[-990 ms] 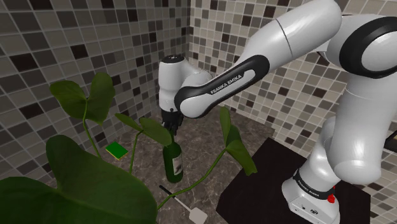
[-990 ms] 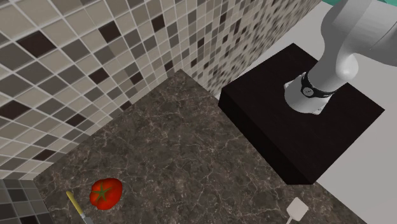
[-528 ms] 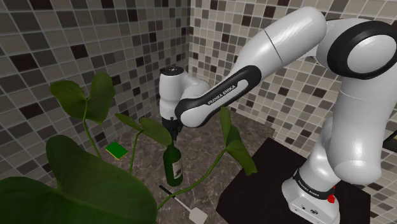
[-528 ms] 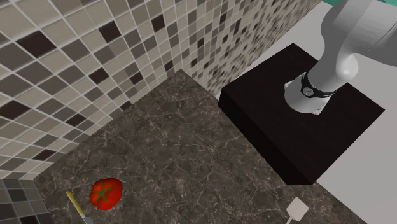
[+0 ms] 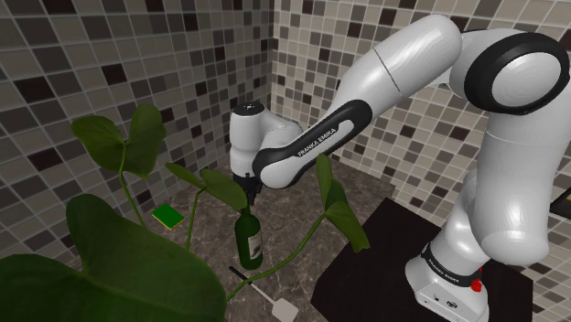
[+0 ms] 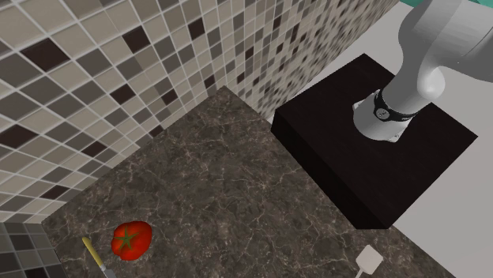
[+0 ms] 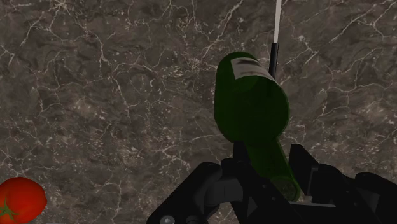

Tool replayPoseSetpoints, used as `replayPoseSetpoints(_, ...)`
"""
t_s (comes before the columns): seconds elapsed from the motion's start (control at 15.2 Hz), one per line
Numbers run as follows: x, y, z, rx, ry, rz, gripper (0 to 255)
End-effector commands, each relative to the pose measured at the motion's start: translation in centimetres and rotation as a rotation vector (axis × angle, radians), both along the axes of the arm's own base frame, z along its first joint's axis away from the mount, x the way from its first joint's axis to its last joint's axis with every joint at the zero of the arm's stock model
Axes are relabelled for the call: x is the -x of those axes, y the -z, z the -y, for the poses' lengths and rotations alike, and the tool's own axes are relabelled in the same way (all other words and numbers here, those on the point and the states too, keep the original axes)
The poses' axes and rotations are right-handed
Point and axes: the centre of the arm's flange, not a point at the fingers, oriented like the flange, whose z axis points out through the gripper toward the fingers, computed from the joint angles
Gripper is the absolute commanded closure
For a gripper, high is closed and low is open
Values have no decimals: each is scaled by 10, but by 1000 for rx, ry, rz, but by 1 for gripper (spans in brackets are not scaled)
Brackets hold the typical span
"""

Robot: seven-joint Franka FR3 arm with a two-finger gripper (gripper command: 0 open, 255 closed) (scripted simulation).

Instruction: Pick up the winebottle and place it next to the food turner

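KITCHEN COUNTER: My pincer [image 7: 266, 181] is clamped on the neck of the green wine bottle [image 7: 251, 114], jaws pressed to either side of the glass, and the bottle hangs straight down below my pincer with its white label facing out. The pick-up part of the job looks done, since the bottle is in my grasp.

The food turner [image 5: 265, 297] lies flat on the dark marbled counter [image 6: 221, 197], a black handle running into a thin pale shaft and a white blade. Seen along my pincer, the handle end sits just beyond the bottle's base, so I judge the bottle to be close to where it belongs. I cannot tell whether the base touches the stone or hovers just above it, because the leaves of a big green plant [image 5: 137, 265] cross the shoulder view at that spot.

What is left, as I read it, is the set-down. I have to settle the bottle upright on the counter beside the handle, let go of the neck and lift clear without tipping it.

A red tomato [image 7: 19, 200] rests well off to one side of my pincer and is no part of this. A small green square [image 5: 168, 216] lies farther off near the tiled wall. My black stand [image 6: 371, 158] sits well behind my pincer.
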Motion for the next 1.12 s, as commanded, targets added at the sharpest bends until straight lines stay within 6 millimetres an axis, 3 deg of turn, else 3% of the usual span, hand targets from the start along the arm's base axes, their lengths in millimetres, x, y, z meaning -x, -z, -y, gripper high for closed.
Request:
replayPoseSetpoints(0.0, 0, 0, 0, 0, 0, 1, 255)
replayPoseSetpoints(0.07, 0, 0, 0, 0, 0, 1, 255)
replayPoseSetpoints(0.13, 0, 0, 0, 0, 0, 1, 0)
replayPoseSetpoints(0.46, 0, 0, 0, 0, 0, 1, 0)
replayPoseSetpoints(0.73, 4, -50, 0, 0, 0, 1, 0)
replayPoseSetpoints(1.06, 4, -50, 0, 0, 0, 1, 0)
